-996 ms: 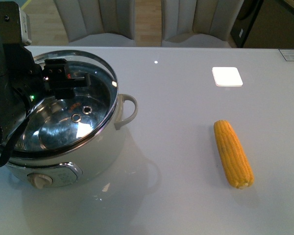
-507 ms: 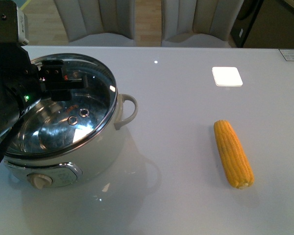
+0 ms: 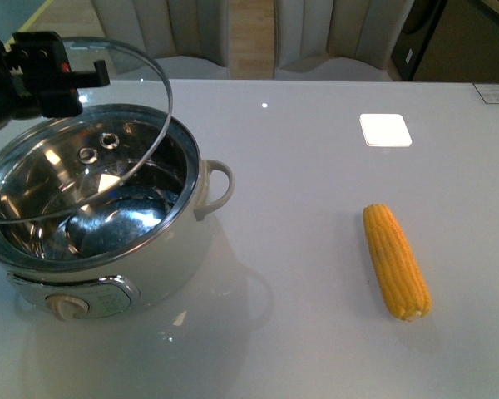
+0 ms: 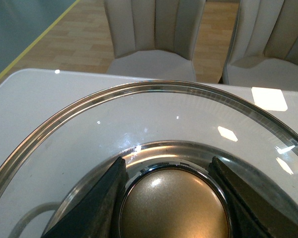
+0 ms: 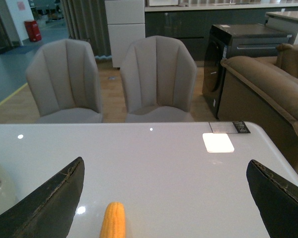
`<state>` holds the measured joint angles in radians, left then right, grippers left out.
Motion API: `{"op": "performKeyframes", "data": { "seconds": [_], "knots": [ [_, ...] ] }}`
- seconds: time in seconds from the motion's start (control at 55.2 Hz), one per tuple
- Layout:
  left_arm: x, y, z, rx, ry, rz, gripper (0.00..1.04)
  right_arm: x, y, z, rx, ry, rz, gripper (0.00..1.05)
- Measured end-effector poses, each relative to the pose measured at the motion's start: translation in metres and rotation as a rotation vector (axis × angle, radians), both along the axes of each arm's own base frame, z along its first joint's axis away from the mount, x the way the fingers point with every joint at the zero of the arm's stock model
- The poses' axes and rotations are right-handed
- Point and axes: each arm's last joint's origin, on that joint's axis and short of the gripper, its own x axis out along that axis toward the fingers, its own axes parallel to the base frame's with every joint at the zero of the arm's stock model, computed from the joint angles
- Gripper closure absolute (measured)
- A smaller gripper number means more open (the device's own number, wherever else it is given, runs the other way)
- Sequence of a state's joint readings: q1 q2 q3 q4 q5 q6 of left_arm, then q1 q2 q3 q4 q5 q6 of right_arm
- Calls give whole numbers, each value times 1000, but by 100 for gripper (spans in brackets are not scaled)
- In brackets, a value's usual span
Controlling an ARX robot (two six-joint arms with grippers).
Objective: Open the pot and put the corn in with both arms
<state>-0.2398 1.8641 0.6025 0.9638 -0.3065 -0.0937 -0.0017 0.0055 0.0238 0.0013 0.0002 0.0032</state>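
Front view shows a glossy pale grey desk (image 3: 299, 166) with two grey upholstered chairs (image 3: 162, 33) pushed up to its far edge and a light wooden floor (image 3: 251, 33) between them. A dark cabinet (image 5: 243, 44) and a brown sofa (image 5: 268, 84) stand further back on the right in the right wrist view.

A bright white square patch (image 3: 386, 130) lies on the desk's far right part. The wide middle stretch is bare.

The large round white electric cooking pot (image 3: 162, 266) sits at the left, close to the near edge, its cream knob (image 3: 69, 307) facing the robot and a loop handle (image 3: 220, 187) pointing right. Its steel bowl (image 3: 116, 224) is uncovered on the right side.

The left gripper (image 4: 166, 163) is clamped on the bronze-coloured knob (image 4: 175, 208) of a round glass lid with a steel rim (image 3: 145, 125). It holds the lid tilted over the pot's far left part, with the far edge high. Whether the low edge touches the pot cannot be told.

The yellow husked corn cob (image 3: 397, 261) lies flat on the right, well apart from the pot. Its long axis runs away from the robot, and the nearer end slants slightly right.

The right gripper (image 5: 165, 163) hangs above the desk on the near side of the cob, spread wide with nothing in it.
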Motion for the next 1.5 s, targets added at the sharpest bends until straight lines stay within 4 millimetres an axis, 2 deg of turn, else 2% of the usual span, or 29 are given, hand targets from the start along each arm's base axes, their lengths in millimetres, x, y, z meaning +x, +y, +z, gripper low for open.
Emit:
{"op": "performKeyframes", "data": {
  "seconds": [0.163,0.38,0.743,0.906,1.033,1.214,1.504],
  "knots": [
    [-4,17,16,-13,-36,22,61,0,0,0,0,0,0,9],
    [-23,61,24,11,-53,77,61,0,0,0,0,0,0,9],
    [-65,163,7,34,-57,284,61,0,0,0,0,0,0,9],
    [-75,192,-12,32,-29,338,61,0,0,0,0,0,0,9],
    [-80,203,-30,20,10,348,61,0,0,0,0,0,0,9],
    [-73,215,-51,15,26,358,61,0,0,0,0,0,0,9],
    [-66,224,-85,2,66,362,61,0,0,0,0,0,0,9]
  ]
}}
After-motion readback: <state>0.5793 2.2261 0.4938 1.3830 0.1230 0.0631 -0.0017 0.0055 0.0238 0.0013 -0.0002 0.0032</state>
